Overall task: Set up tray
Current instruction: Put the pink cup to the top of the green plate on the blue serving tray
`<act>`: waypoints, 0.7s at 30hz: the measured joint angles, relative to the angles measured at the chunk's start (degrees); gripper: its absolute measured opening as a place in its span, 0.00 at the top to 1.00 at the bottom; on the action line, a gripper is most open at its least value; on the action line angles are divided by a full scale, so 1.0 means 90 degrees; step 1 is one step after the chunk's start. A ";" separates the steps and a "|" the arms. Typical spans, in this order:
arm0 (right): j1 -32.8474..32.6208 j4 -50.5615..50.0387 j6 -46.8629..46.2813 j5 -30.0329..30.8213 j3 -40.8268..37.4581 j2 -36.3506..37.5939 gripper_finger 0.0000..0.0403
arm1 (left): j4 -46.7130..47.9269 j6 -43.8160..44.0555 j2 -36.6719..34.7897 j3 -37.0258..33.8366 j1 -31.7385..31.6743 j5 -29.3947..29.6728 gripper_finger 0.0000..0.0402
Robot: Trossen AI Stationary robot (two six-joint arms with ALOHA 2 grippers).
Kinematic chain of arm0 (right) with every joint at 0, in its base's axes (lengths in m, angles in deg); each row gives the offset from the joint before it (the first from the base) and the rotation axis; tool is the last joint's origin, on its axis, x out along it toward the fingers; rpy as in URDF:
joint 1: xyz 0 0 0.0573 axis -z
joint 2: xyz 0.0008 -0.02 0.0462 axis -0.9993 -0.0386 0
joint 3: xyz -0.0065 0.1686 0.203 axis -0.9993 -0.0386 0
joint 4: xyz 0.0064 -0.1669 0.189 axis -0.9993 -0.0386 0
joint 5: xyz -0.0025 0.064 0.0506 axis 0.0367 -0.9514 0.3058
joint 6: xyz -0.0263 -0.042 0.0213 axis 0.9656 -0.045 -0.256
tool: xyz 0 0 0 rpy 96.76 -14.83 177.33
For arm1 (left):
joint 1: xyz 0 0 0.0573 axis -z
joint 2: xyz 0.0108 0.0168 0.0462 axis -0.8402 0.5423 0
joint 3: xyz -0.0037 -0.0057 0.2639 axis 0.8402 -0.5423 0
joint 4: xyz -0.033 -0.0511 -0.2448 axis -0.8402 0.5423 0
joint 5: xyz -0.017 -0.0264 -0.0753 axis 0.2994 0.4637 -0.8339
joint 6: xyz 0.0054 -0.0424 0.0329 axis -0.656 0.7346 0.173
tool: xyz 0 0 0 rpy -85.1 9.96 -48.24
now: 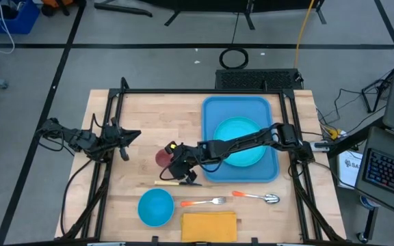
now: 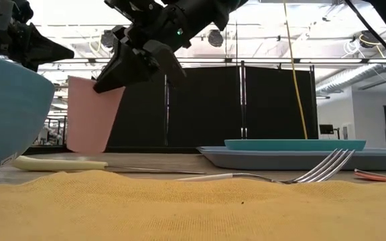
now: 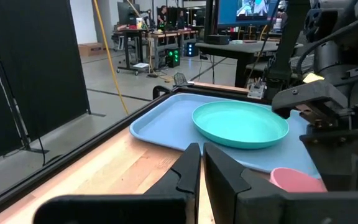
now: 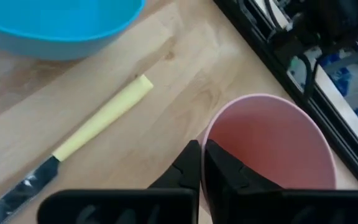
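Gripping pink cup point(image 4: 272, 140) rim, right fingers point(image 4: 188, 165) beside tray point(image 1: 214, 113)

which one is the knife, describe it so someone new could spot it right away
Start at the blue tray on the right half of the wooden table. Left of the tray's near corner, the right tool is shut on the rim of a pink cup. The knife lies flat just in front of that cup. Its pale yellow handle sets it apart; the fork and spoon have orange ones.

light: bright overhead | low view: backlit glare, foreground blurred
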 joint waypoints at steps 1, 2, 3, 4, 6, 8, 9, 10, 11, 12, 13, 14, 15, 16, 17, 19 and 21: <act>-0.0018 -0.0074 0.0032 0.0137 0.0000 0.0030 1.00 | -0.0002 0.0004 -0.0002 0.0002 0.0000 0.0002 0.94; -0.0041 -0.0166 0.0062 0.0229 0.0000 0.0066 1.00 | -0.0001 0.0004 -0.0002 0.0002 0.0000 0.0002 0.94; -0.0046 -0.0218 0.0095 0.0331 0.0000 0.0098 1.00 | -0.0002 0.0006 -0.0002 0.0000 0.0000 0.0000 0.94; -0.0066 -0.0263 0.0116 0.0442 0.0000 0.0142 1.00 | -0.0002 0.0006 -0.0002 0.0002 0.0000 0.0001 0.94; -0.0105 -0.0464 0.0109 0.0674 0.0000 0.0249 1.00 | -0.0002 0.0006 -0.0002 0.0002 0.0000 0.0002 0.94; -0.0133 -0.0708 0.0064 0.0796 0.0000 0.0389 1.00 | -0.0002 0.0006 -0.0002 0.0002 0.0000 -0.0001 0.94; -0.0161 -0.0806 -0.0004 0.0852 0.0000 0.0452 1.00 | -0.0002 0.0006 -0.0002 0.0002 0.0000 -0.0001 0.94; -0.0177 -0.0907 -0.0082 0.0861 0.0000 0.0540 1.00 | -0.0004 0.0013 -0.0002 0.0002 0.0000 -0.0001 0.94; -0.0200 -0.1085 -0.0184 0.0856 0.0000 0.0643 1.00 | 0.0001 0.0031 -0.0002 0.0001 0.0000 -0.0003 0.94; -0.0217 -0.1269 -0.0293 0.0863 0.0000 0.0735 1.00 | 0.0003 0.0035 -0.0002 0.0002 0.0000 -0.0002 0.94; -0.0242 -0.1383 -0.0403 0.0870 0.0000 0.0836 1.00 | -0.0002 0.0036 -0.0001 0.0001 0.0000 -0.0001 0.94; -0.0262 -0.1513 -0.0532 0.0948 0.0000 0.0927 1.00 | 0.0000 0.0038 -0.0002 0.0002 0.0000 -0.0003 0.94; -0.0289 -0.1693 -0.0674 0.1056 0.0000 0.1013 1.00 | 0.0002 0.0041 -0.0002 0.0002 0.0000 -0.0003 0.94; -0.0313 -0.1883 -0.0803 0.1187 0.0000 0.1110 1.00 | -0.0004 0.0048 -0.0002 0.0002 0.0000 -0.0003 0.94; -0.0334 -0.2083 -0.0928 0.1351 0.0000 0.1192 1.00 | 0.0001 0.0061 -0.0002 0.0000 0.0000 -0.0006 0.94; -0.0377 -0.2425 -0.1200 0.1626 0.0000 0.1361 1.00 | -0.0002 0.0079 -0.0002 0.0002 0.0000 -0.0006 0.94; -0.0403 -0.2750 -0.1497 0.1826 0.0000 0.1499 1.00 | 0.0001 0.0079 -0.0002 0.0002 0.0000 -0.0011 0.94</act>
